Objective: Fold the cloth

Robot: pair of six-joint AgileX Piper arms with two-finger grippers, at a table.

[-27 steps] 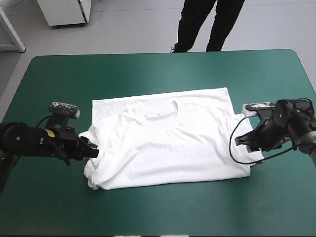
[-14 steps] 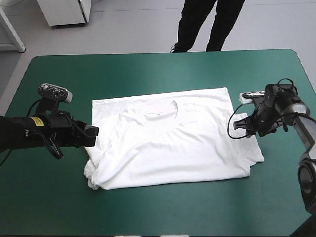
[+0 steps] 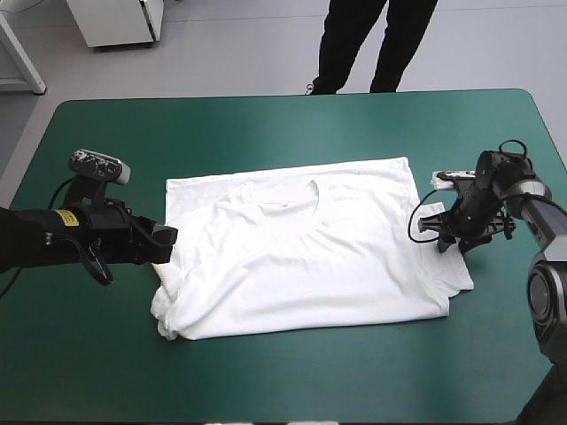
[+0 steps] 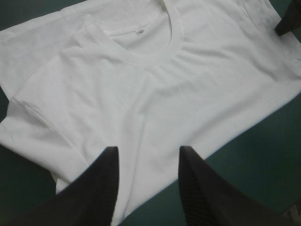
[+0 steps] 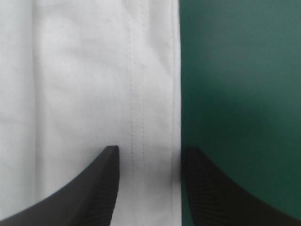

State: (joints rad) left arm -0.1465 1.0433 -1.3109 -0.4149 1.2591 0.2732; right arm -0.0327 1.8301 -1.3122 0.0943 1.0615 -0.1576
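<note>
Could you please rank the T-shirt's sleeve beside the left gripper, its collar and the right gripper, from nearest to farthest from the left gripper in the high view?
1. The sleeve of the T-shirt, right beside the left gripper.
2. The collar, at the middle, toward the far edge.
3. The right gripper, at the T-shirt's opposite side.

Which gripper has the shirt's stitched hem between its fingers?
The right gripper: a double-stitched hem of the T-shirt runs between its open fingers; the left gripper frames only plain cloth.
</note>
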